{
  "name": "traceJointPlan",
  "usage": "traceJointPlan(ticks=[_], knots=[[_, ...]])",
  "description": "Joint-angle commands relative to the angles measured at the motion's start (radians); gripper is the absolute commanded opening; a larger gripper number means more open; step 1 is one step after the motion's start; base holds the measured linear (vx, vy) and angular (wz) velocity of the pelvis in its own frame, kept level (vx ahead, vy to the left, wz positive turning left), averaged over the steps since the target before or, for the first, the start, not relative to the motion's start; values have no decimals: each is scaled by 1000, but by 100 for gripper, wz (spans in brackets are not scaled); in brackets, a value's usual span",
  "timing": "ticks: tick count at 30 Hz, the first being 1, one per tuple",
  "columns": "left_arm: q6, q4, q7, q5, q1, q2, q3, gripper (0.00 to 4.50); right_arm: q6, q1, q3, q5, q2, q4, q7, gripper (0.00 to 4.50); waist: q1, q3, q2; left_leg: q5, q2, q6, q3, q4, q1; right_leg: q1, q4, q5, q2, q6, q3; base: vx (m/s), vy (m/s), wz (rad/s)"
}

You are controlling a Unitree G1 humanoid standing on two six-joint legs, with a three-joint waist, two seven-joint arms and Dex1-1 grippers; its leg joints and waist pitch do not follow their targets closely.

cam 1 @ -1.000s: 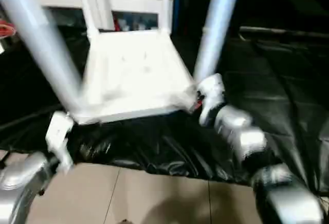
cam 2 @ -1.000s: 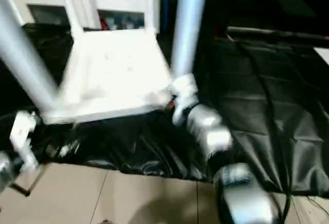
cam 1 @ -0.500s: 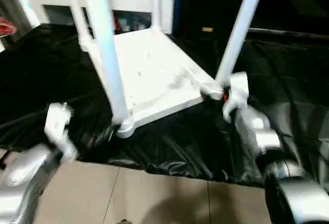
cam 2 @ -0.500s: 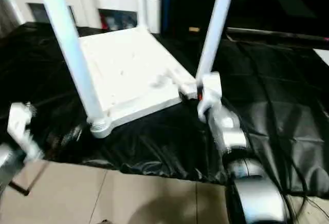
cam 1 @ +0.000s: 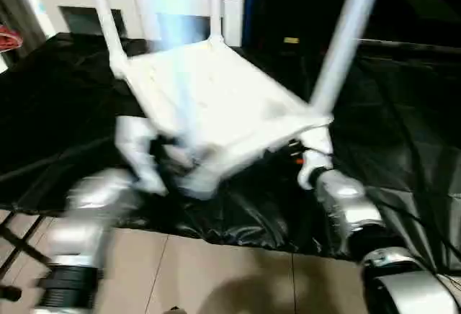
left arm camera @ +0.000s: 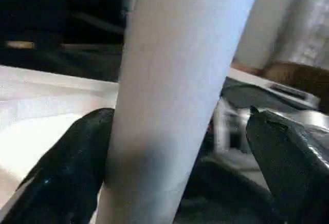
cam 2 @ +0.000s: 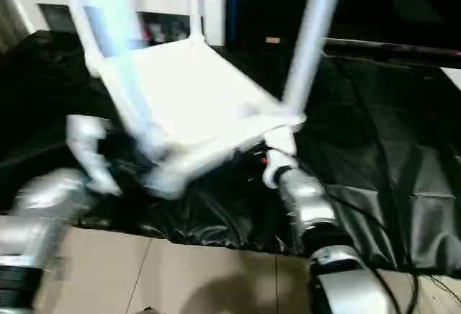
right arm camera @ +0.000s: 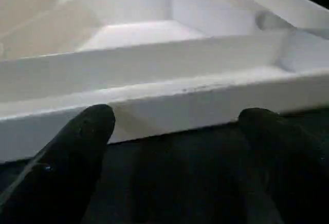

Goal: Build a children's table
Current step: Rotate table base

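Left end effector (left arm camera: pixel 175 147) has swung in from the counter's near edge to the near leg (left arm camera: pixel 175 80) of the upside-down children's table (cam 1: pixel 216 105), fingers spread wide either side of it. Table lies on the black sheet (cam 1: pixel 403 148), near corner down. Right end effector (right arm camera: pixel 175 147) open, facing the rim (right arm camera: pixel 169 106).

Children's table (cam 1: pixel 216 101): white plastic, upside down, underside of the rectangular top facing up, raised rim and inner ribs visible. Top sits flat. Four long round white legs stand up from the corner sockets. One leg (left arm camera: pixel 180 90) stands between the spread fingers of the left pincer (left arm camera: pixel 180 157). Rim lies just ahead of the right pincer's open fingers.
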Motion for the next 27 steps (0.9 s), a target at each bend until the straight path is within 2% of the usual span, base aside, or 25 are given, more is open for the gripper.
traceJointPlan(ticks=[1, 4, 7, 10, 11, 12, 13, 14, 16, 18, 21, 22, 25, 27], knots=[[-4, -43, -48, -1, -28, -63, -123, 450, 16, -34, 12, -9, 19, 9, -2, 446, 0, -65, 3, -165, 9, 12, 4, -69, 15, 53, -56, 22, -34, -252, 24, 0, 0, 0], [-29, -7, -41, 28, -49, -110, -144, 450, 18, -34, 8, -19, 25, 10, 0, 446, -6, -63, -4, -175, 10, 16, 5, -69, 13, 55, -60, -1, -36, -247, 27, 0, 0, 0], [-54, 42, -18, 76, -82, -157, -175, 450, 17, -35, 8, -25, 29, 15, -1, 446, -14, -62, -7, -170, 10, 27, 4, -69, 10, 58, -64, -25, -39, -239, 27, 0, 0, 0], [-138, 166, 89, 168, -146, -207, -178, 450, 10, -38, -3, -29, 25, 24, -28, 446, -16, -62, -6, -176, 9, 33, 4, -67, 15, 54, -70, -35, -36, -234, 27, 0, 0, 0], [-155, 194, 112, 185, -159, -212, -173, 450, 8, -40, -7, -29, 23, 27, -37, 446, -15, -62, 0, -176, 9, 31, 3, -68, 14, 55, -68, -35, -38, -234, 27, 0, 0, 0], [-174, 220, 137, 204, -171, -215, -168, 450, 7, -41, -11, -28, 19, 31, -44, 446, -15, -62, -4, -180, 9, 31, 2, -68, 14, 55, -70, -41, -37, -230, 26, 0, 0, 0], [-195, 244, 159, 224, -181, -216, -162, 450, 7, -43, -16, -31, 16, 34, -52, 446, -16, -64, 0, -175, 9, 30, 0, -68, 11, 58, -66, -33, -39, -231, 25, 0, 0, 0], [-217, 274, 178, 244, -193, -214, -156, 450, 4, -44, -26, -32, 10, 37, -61, 446, -16, -64, -1, -173, 9, 29, 1, -68, 12, 58, -68, -27, -38, -231, 25, 0, 0, 0], [-240, 319, 217, 278, -213, -209, -145, 450, 2, -40, -46, -26, -7, 34, -62, 446, -13, -66, 0, -166, 9, 37, 2, -65, 15, 55, -66, 3, -36, -239, 25, 0, 0, 0], [-239, 330, 220, 278, -218, -208, -140, 450, 1, -34, -54, -22, -16, 29, -61, 446, -10, -66, -1, -164, 9, 39, 1, -65, 14, 57, -64, 8, -38, -243, 25, 0, 0, 0], [-303, 395, 317, 332, -239, -224, -125, 450, -1, -5, -77, -8, -50, 0, -54, 446, -3, -65, 1, -164, 10, 46, 3, -64, 15, 54, -66, 20, -35, -248, 24, 0, 0, 0], [-336, 445, 421, 368, -253, -237, -106, 450, -10, 32, -93, 12, -74, -46, -27, 446, 2, -64, 1, -187, 11, 45, 3, -64, 18, 55, -69, 11, -35, -241, 24, 0, 0, 0], [-381, 496, 431, 353, -255, -246, -80, 450, -6, 81, -107, 36, -92, -119, 8, 446, 6, -65, -2, -196, 8, 43, -1, -67, 13, 60, -71, -24, -39, -218, 23, 0, 0, 0], [-416, 531, 440, 360, -261, -250, -74, 450, -5, 125, -114, 48, -107, -183, 39, 446, 7, -64, -6, -203, 7, 46, 1, -66, 13, 58, -77, -47, -39, -215, 24, 0, 0, 0]])
